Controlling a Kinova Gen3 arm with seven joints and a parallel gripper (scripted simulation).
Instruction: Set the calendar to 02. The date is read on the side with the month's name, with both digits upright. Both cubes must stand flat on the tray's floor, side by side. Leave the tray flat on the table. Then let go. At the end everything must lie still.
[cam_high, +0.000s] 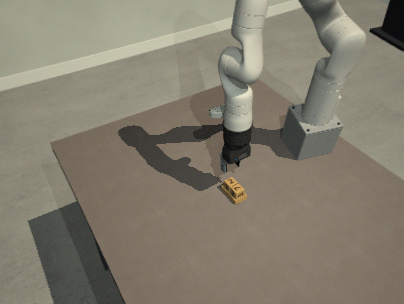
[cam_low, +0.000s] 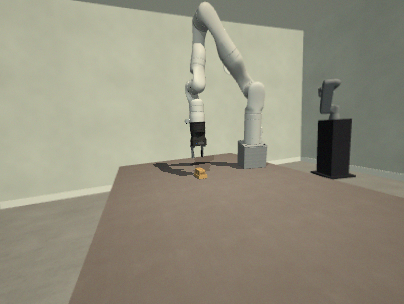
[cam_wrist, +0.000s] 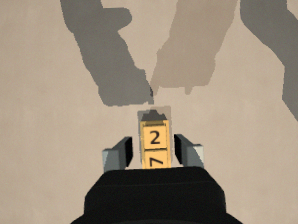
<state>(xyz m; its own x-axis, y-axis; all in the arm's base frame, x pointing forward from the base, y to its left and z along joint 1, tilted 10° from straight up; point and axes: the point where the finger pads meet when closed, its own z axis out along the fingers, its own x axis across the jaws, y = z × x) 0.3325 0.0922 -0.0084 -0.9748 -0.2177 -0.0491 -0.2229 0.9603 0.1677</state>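
The orange calendar tray (cam_high: 241, 201) (cam_low: 202, 177) stands on the table with two orange cubes side by side in it. The cube with a 2 on its top face (cam_high: 230, 181) (cam_wrist: 155, 136) is at the end nearer the robot's arm. The other cube (cam_high: 235, 188) (cam_wrist: 156, 159) has a 7 on top, turned sideways to the 2. The month's name and the digits on the side faces are too small to read or hidden. My gripper (cam_high: 231, 168) (cam_low: 198, 156) (cam_wrist: 153, 145) is open and empty above the tray; in the wrist view its fingers flank the cubes without touching.
The robot's grey base block (cam_high: 312, 135) (cam_low: 252, 155) stands on the table behind and to the right of the tray. The arm's shadow (cam_high: 175, 165) falls on the brown table (cam_high: 280, 250) beside the tray. A black pedestal (cam_low: 334, 147) with another device stands off the table.
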